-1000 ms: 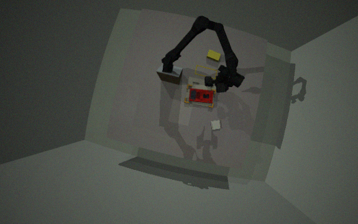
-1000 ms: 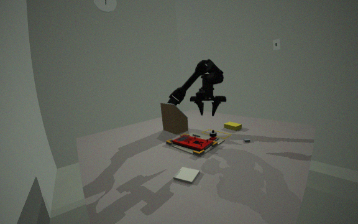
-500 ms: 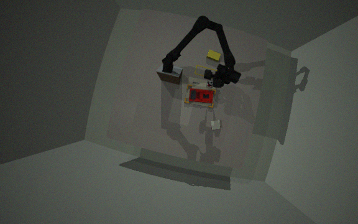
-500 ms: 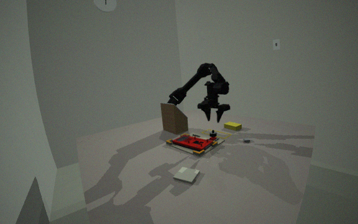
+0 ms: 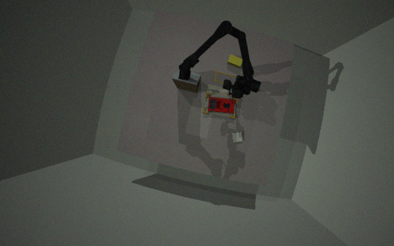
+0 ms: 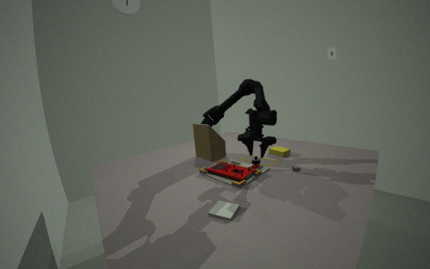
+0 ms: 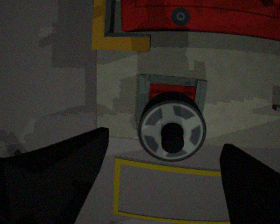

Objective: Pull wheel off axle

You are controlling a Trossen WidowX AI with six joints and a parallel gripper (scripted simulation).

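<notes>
I'm looking into a bare test room: plain grey walls, a wall clock (image 6: 126, 5), one low table (image 6: 312, 202).

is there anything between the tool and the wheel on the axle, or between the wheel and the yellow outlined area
Nothing visible does. The black tool hangs open above the grey spoked wheel, fingers either side, with only open space beneath. The yellow-outlined rectangular area lies right beside the wheel, with nothing seen inside it; the yellow block sits beyond it.
</notes>
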